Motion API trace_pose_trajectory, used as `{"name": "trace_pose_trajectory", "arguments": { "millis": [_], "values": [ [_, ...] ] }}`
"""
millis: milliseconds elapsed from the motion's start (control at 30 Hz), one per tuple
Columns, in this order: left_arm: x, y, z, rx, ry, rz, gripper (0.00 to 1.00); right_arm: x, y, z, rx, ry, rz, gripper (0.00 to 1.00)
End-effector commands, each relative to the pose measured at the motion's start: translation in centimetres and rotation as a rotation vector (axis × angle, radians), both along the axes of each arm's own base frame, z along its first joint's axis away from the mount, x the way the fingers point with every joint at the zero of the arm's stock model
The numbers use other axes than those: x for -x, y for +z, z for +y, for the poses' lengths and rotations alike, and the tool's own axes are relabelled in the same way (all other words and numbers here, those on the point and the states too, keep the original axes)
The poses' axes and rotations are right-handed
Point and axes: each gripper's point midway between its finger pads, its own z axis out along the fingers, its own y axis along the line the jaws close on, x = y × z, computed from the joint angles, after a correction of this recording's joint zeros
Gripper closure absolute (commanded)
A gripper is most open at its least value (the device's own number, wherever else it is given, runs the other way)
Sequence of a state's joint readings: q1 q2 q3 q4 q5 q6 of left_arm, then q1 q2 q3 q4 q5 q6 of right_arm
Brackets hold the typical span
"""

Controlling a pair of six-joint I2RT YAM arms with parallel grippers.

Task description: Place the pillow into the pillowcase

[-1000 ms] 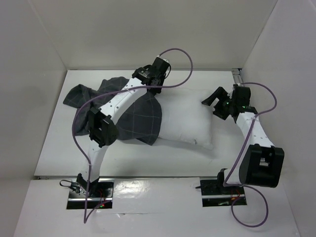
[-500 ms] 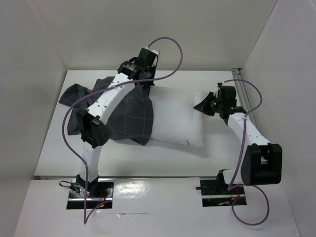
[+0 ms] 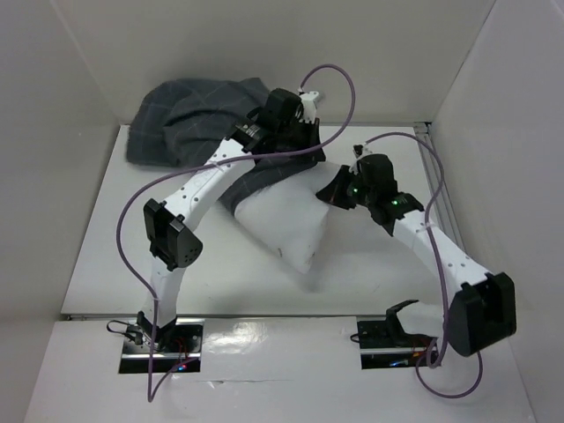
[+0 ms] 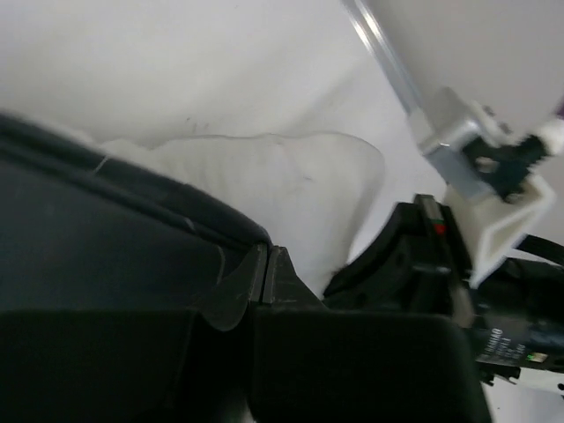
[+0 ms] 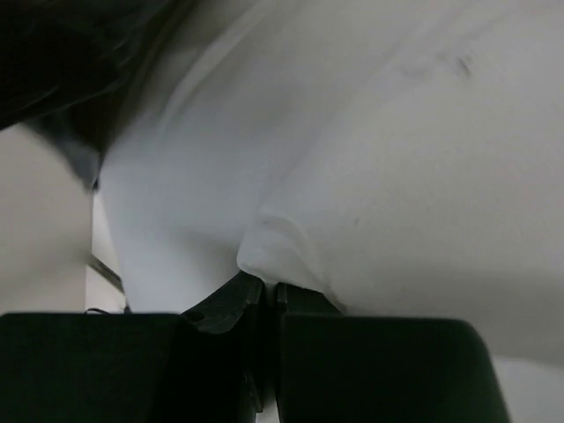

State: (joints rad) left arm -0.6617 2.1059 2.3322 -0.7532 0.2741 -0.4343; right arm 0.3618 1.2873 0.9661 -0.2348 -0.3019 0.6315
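Now, pillow (image 3: 286, 225): raised at a tilt mid-tabletop (image 3: 97, 264), its far end covered by the pillowcase (image 3: 189, 119).
Pillowcase: bunched far left against the back wall.
Left jaws: pressed together, apparently on the pillowcase edge.
Right jaws: pinched on a fold of pillow fabric.
Risk: the thin fold could be lost under the pillow's weight, and the opening could be dragged off.

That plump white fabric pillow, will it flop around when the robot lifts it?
Probably soft and floppy: the plump white fabric pillow sags into a bent wedge where the right pincer pinches a fold of its cover. It is likely light for its bulk, since that small pinch seems to hold one end up.
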Motion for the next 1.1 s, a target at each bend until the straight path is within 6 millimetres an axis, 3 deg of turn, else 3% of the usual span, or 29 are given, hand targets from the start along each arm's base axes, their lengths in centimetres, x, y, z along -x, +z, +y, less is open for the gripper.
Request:
{"name": "trace_pose_trajectory", "arguments": {
  "millis": [0,100,133,200,233,267,300,333,367,400,433,500,533,633,667,733,767,833,933,967,1067],
  "values": [
    [7.2,10.9,-4.8,0.341,-0.268,-0.105,1.00,-0.2,8.5,-0.4,-0.136,-0.030,-0.261,1.00],
    [5.4,8.1,-5.5,0.302,-0.212,-0.068,1.00,-0.6,4.1,-1.3,-0.163,-0.036,-0.144,1.00],
    [4.5,5.8,-6.0,0.267,-0.193,-0.033,1.00,-1.1,3.1,-1.7,-0.157,-0.052,-0.128,1.00],
    [4.0,4.6,-6.1,0.237,-0.169,-0.010,0.97,-1.7,1.4,-2.9,-0.117,-0.084,-0.090,1.00],
    [3.9,4.3,-5.6,0.203,-0.166,-0.028,0.85,-2.2,0.4,-4.6,-0.088,-0.119,-0.062,1.00],
    [3.9,4.7,-5.1,0.188,-0.159,-0.046,0.45,-2.1,0.2,-5.2,-0.096,-0.123,-0.046,1.00],
    [3.9,4.9,-4.5,0.170,-0.147,-0.065,0.27,-2.2,0.1,-6.1,-0.092,-0.130,-0.044,1.00],
    [3.5,4.2,-3.4,0.113,-0.108,-0.094,0.15,-2.7,0.3,-8.0,-0.098,-0.176,-0.045,1.00],
    [3.3,4.5,-2.6,0.091,-0.083,-0.124,0.08,-2.5,0.1,-8.8,-0.096,-0.188,-0.040,1.00],
    [3.9,6.6,-1.0,0.090,-0.058,-0.181,0.01,-2.2,-0.1,-9.5,-0.105,-0.198,-0.029,1.00],
    [3.1,5.0,0.8,0.004,0.015,-0.208,0.01,-2.4,0.0,-11.2,-0.100,-0.236,-0.034,1.00],
    [3.0,4.5,3.6,-0.069,0.094,-0.256,0.01,-2.1,0.0,-12.4,-0.101,-0.253,-0.024,1.00],
    [3.3,2.8,6.7,-0.152,0.187,-0.274,0.01,-2.1,-0.1,-13.3,-0.102,-0.262,-0.021,1.00],
    [2.6,0.8,10.5,-0.200,0.315,-0.311,0.01,-2.3,0.2,-13.6,-0.114,-0.261,-0.021,1.00],
    [2.9,-1.8,12.3,-0.232,0.338,-0.271,0.01,-2.7,0.3,-14.1,-0.105,-0.268,-0.028,1.00],
    [2.6,-4.3,13.0,-0.231,0.367,-0.248,0.01,-2.9,0.3,-14.4,-0.096,-0.262,-0.013,0.42],
    [2.9,-7.2,14.3,-0.256,0.393,-0.200,0.01,-2.7,0.4,-14.4,-0.090,-0.258,-0.002,0.23],
    [2.8,-9.2,14.7,-0.248,0.409,-0.174,0.01,-2.9,1.3,-15.0,-0.062,-0.285,-0.020,0.00],
    [2.1,-12.9,14.9,-0.232,0.427,-0.132,0.01,-2.0,2.5,-15.4,-0.025,-0.301,-0.040,0.00],
    [1.5,-13.6,15.2,-0.208,0.445,-0.123,0.01,-1.8,3.3,-15.4,-0.018,-0.296,-0.060,0.00],
    [0.6,-14.8,14.9,-0.168,0.446,-0.104,0.01,-0.7,3.3,-15.2,-0.009,-0.280,-0.046,0.00]
  ]
}}
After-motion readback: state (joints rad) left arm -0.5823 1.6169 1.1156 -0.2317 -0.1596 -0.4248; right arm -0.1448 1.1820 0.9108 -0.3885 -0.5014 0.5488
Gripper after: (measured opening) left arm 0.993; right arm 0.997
